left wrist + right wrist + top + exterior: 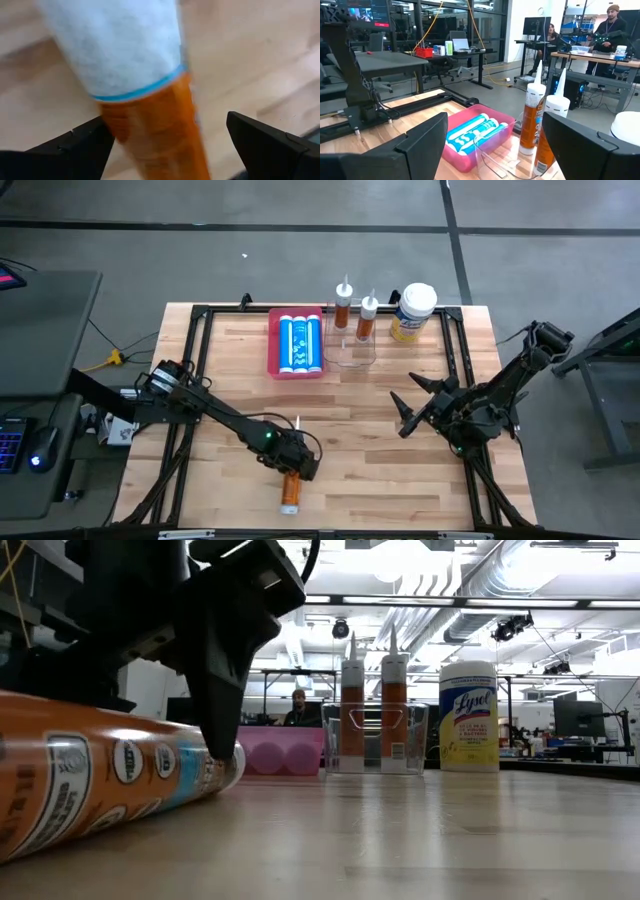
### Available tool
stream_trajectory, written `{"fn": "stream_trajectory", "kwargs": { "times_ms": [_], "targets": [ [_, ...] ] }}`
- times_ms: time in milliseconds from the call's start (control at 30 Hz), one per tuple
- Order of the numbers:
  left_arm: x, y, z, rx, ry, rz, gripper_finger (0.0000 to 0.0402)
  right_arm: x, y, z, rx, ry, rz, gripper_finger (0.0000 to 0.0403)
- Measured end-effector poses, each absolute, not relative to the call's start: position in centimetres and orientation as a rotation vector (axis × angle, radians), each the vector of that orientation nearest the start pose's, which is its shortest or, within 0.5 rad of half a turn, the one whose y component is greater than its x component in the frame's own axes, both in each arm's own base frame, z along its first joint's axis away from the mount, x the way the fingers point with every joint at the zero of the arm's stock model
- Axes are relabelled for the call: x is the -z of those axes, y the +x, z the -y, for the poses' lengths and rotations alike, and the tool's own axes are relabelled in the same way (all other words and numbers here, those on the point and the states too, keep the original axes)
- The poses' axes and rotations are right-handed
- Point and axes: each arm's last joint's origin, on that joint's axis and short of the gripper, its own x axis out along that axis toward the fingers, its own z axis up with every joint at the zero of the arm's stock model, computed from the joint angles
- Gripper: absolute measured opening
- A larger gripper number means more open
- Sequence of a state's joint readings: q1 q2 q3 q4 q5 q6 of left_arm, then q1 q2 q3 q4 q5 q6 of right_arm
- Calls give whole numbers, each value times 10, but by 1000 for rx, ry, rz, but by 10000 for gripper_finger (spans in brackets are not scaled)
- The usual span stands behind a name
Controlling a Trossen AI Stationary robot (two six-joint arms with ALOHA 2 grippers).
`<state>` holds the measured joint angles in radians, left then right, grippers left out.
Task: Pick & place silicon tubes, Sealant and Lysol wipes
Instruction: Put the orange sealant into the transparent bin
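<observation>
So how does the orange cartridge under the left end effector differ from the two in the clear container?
The lying cartridge rests flat on the table near its front edge; the two standing cartridges are upright at the back, inside the clear container. The left end effector is open around the lying one; nothing touches the standing pair. All three share orange bodies and white nozzles.

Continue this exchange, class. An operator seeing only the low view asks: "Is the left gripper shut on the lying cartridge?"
Observer: No. The left gripper is open, with the cartridge between its fingers.
Operator: Where is the right gripper?
Observer: The right gripper is over the table's right half, open and empty.
Operator: What's in the pink tray?
Observer: The tray holds blue tubes, lying flat.
</observation>
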<state>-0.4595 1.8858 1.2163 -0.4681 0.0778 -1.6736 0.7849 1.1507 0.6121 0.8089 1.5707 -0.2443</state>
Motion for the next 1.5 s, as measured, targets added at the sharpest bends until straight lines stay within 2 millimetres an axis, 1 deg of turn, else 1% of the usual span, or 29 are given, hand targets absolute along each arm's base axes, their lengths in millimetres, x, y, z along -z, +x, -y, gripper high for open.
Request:
{"fn": "stream_trajectory", "kwargs": {
  "times_ms": [100, 267, 367, 533, 633, 800, 967, 1033, 1100, 1267, 1400, 1500],
  "targets": [
    [-162, 332, 167, -567, -1251, -1197, 369, -288, 175, -134, 786, 22, 9, 320],
    [-162, 330, 171, -578, -1313, -1250, 369, -288, 175, -134, 785, 19, 8, 320],
    [-162, 328, 173, -592, -1316, -1256, 369, -288, 175, -134, 785, 16, 7, 320],
    [-153, 331, 174, -636, -1341, -1254, 369, -288, 175, -134, 782, 4, 3, 320],
    [-145, 333, 175, -636, -1344, -1283, 369, -287, 176, -135, 780, -7, -1, 320],
    [-140, 335, 176, -629, -1360, -1302, 369, -287, 176, -135, 780, -14, -4, 320],
    [-138, 333, 175, -656, -1344, -1322, 365, -286, 176, -135, 779, -29, -11, 320],
    [-137, 332, 175, -670, -1336, -1319, 352, -285, 176, -135, 779, -35, -13, 320],
    [-137, 331, 174, -681, -1327, -1316, 330, -285, 176, -135, 779, -37, -14, 320],
    [-135, 329, 174, -687, -1303, -1327, 250, -285, 176, -135, 779, -37, -14, 320],
    [-136, 329, 174, -652, -1267, -1335, 190, -285, 176, -135, 779, -37, -14, 320],
    [-136, 330, 174, -618, -1232, -1336, 187, -285, 176, -135, 779, -36, -13, 320]
  ]
}}
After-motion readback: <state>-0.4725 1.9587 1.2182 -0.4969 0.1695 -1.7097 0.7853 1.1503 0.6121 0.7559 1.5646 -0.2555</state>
